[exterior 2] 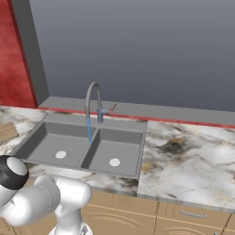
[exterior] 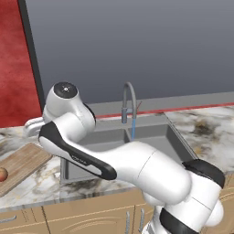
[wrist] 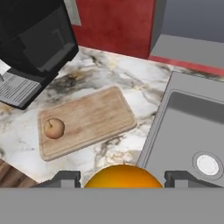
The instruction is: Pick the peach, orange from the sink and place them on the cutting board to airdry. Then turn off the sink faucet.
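Grey wall (exterior 2: 137, 50) behind, red wall (exterior: 13, 59) to the left. Marble counter (exterior 2: 183, 156) all around the grey sink (exterior 2: 50, 142). Blue water running from the sink faucet (exterior 2: 93, 103). Black machine (wrist: 33, 39) beside the cutting board (wrist: 92, 120). Peach (wrist: 54, 128) resting on the board's far end. Orange (wrist: 123, 176) squeezed between the gripper (wrist: 123, 178) fingers, above the counter by the sink's edge.
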You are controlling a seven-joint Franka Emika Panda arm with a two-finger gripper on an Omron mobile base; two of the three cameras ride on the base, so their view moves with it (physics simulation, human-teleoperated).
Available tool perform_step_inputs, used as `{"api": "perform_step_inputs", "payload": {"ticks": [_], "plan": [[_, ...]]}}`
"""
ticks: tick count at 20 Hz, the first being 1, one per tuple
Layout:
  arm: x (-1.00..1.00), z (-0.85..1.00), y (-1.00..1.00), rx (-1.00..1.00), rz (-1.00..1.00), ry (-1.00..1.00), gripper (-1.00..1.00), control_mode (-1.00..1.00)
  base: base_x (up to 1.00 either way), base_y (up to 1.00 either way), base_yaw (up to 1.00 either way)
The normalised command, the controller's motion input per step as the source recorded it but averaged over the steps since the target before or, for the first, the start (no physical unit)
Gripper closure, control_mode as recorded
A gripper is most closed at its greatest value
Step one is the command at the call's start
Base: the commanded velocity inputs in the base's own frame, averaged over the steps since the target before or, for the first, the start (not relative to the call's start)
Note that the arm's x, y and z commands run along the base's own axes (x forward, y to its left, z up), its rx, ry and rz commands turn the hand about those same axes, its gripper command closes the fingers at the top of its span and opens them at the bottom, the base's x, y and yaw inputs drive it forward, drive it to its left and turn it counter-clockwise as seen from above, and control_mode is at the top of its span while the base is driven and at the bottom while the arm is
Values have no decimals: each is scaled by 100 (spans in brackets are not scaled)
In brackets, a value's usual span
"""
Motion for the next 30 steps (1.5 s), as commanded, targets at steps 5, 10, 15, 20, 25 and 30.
{"api": "perform_step_inputs", "payload": {"ticks": [5,10,15,20,25,30], "plan": [[28,-28,37,0,0,6,100,-100,0,0,0],[28,-24,21,0,0,8,100,-100,0,0,0],[21,-18,17,0,0,3,100,-100,0,0,0],[8,-4,23,-3,0,0,100,-100,0,0,0],[7,-9,14,-3,0,0,100,-100,0,0,0],[6,-16,6,-1,0,0,100,-100,0,0,0]]}}
